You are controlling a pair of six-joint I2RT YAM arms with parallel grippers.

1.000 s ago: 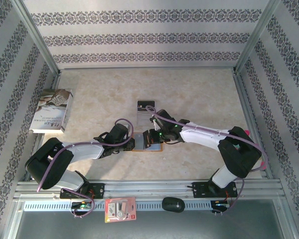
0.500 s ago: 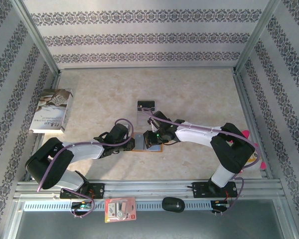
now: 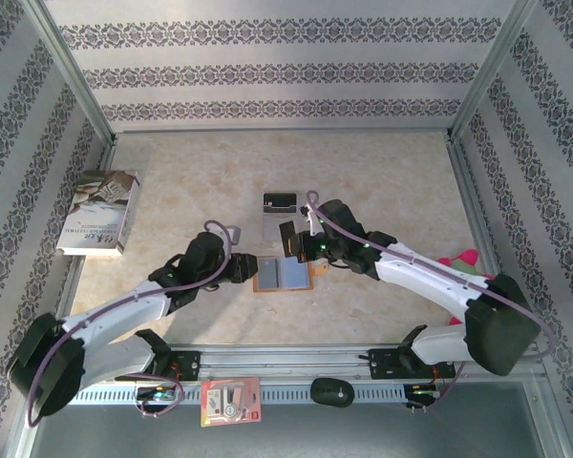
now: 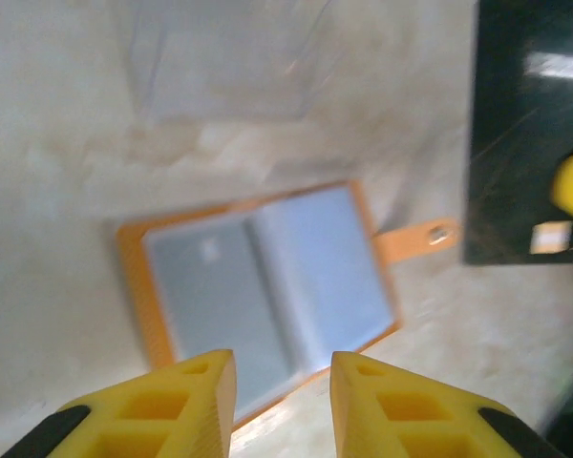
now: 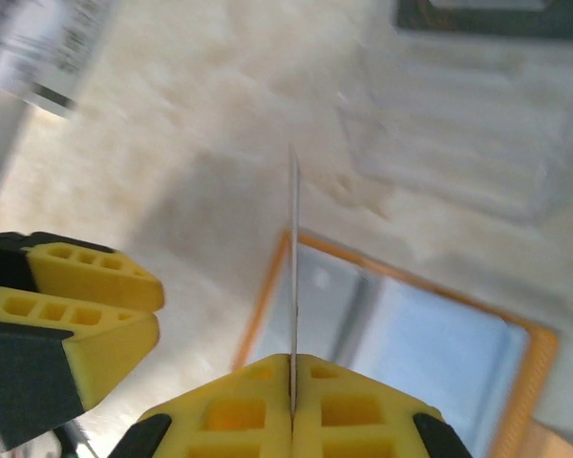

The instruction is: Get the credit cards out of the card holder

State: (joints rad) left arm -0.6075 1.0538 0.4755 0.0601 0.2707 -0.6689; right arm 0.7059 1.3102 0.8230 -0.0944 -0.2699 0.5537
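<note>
Where edge-on, credit card [image 5: 292,253] a sliver.

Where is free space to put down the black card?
Bare table: between the book and the clear stand, and from the stand to the back wall. Crowded: around the card holder, with the left gripper and right gripper close by.

**Place:** robotics lab test cell.

**Evidence:**
- Aluminium frame posts [image 3: 72,76] are boxing in the work area.
- Patterned backdrop panels [image 3: 277,72] are standing as walls on 3 sides.
- A marble-look tabletop [image 3: 382,172] is lying inside the frame.
- 2 white-and-black robot arms, left [image 3: 124,305] and right [image 3: 430,277], are sitting bolted to a slotted metal rail [image 3: 286,361] at the near edge.
- Purple cables [image 3: 220,234] are looping along the arms.
</note>
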